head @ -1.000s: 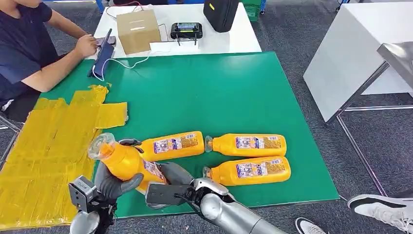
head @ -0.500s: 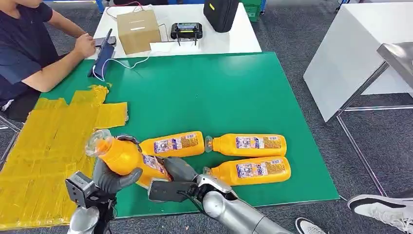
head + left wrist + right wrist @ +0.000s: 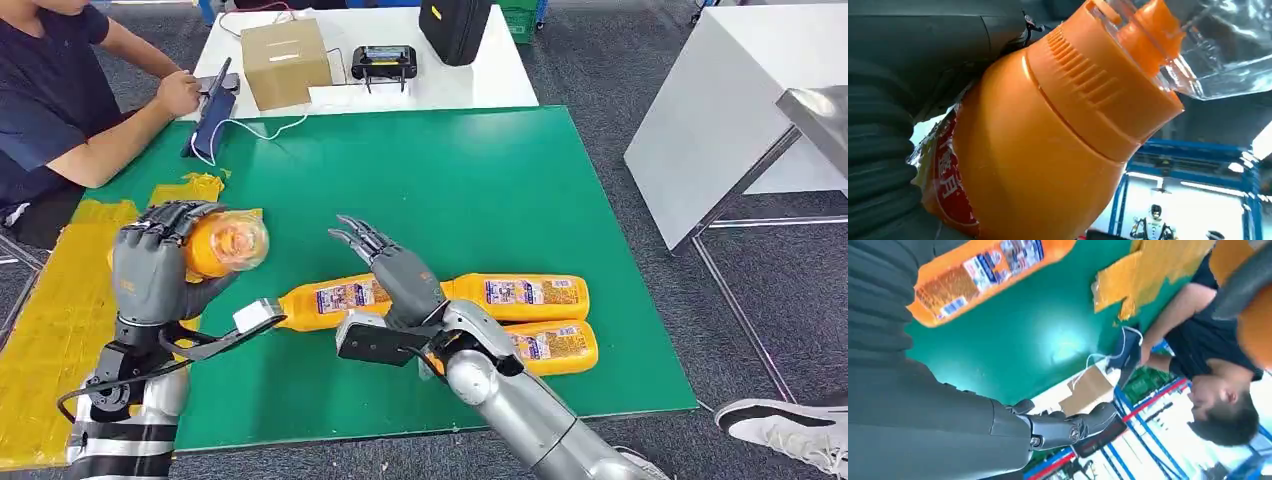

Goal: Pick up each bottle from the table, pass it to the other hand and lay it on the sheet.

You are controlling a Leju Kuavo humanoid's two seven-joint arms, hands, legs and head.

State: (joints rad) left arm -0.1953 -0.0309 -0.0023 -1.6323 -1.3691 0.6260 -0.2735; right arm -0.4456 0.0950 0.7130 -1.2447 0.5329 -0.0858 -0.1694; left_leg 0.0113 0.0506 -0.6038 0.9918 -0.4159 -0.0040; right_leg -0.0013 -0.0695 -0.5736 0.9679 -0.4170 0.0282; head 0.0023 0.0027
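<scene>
The left hand (image 3: 152, 268) is raised above the yellow sheet (image 3: 60, 300) at about nine o'clock of the green mat (image 3: 440, 180), its grey fingers wrapped round an orange bottle (image 3: 222, 243) whose clear-capped top points toward the camera; the left wrist view shows the same bottle (image 3: 1048, 150) pressed into the palm, its ribbed orange collar and transparent cap plainly clear of the fingers. The right hand (image 3: 395, 270) holds nothing: it stands over the mat just at six o'clock of centre, palm turned and fingers (image 3: 358, 235) spread and stretched toward eleven o'clock, well apart from the held bottle. Directly under and behind that hand lies a second bottle (image 3: 335, 298) on its side, partly hidden by the wrist; a third bottle (image 3: 525, 292) lies at its three o'clock side, neck toward the hand, and a fourth bottle (image 3: 555, 345) lies just beside that one, nearer the robot, its neck end covered by the silver forearm. At twelve o'clock a white table (image 3: 470, 80) carries a cardboard box (image 3: 284, 62), a black controller (image 3: 382, 62) and a black bag (image 3: 455, 28). At ten o'clock a seated person (image 3: 60, 110) rests a hand by a blue phone stand (image 3: 210, 125).
</scene>
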